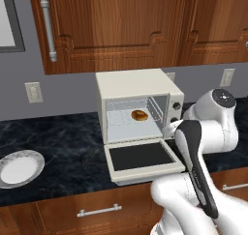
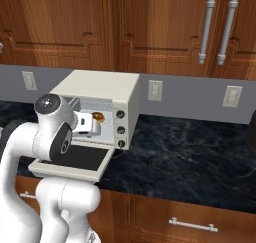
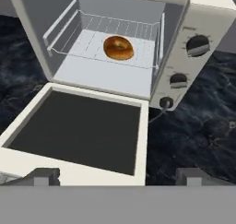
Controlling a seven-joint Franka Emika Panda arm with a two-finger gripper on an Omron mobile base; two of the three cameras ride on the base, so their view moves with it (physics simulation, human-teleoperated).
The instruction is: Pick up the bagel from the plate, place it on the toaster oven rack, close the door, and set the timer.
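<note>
With the bagel [image 3: 119, 48] already laid on the toaster oven rack [image 3: 92, 38], the gripper [image 3: 117, 176] is held open and empty above the lowered door [image 3: 78, 131], presumably for closing it.

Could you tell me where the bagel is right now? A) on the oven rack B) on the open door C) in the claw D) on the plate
A: the bagel lies on the rack inside the oven, above the dropped door.
</note>
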